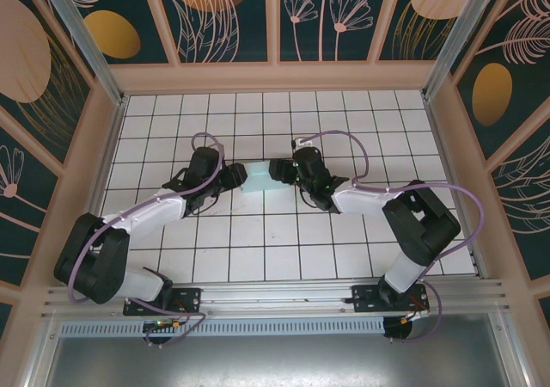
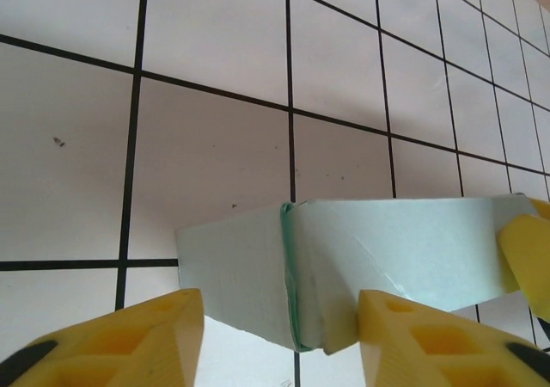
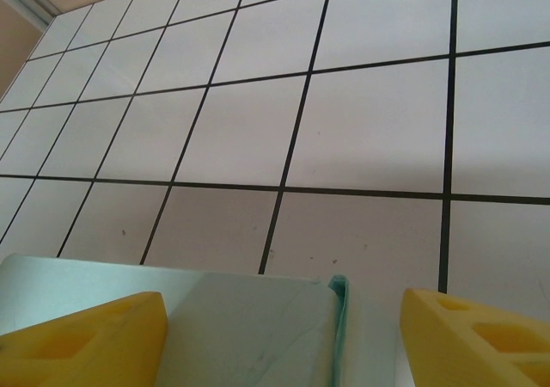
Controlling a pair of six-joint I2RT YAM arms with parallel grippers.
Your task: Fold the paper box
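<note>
Paper box point(image 1: 256, 178): up off the tiles point(image 1: 284, 232), between the two grippers, one end inside each jaw.
Left gripper point(image 2: 279, 308): fingers astride the creased corner (clamped or not, cannot tell).
Right gripper point(image 3: 284, 305): jaws apart, not gripping.

Here's the paper box point(image 1: 256, 177), pale turquoise thin card, up in the air near the middle of the tiled table point(image 1: 258, 258), a touch toward 12 o'clock. Left wrist view now: the box point(image 2: 387, 258) shows two panels meeting at a sharp crease with a darker green edge, the short panel running to 9 o'clock and the long one to 3 o'clock. From the right wrist, the box point(image 3: 249, 327) is smooth and faintly scuffed.
</note>
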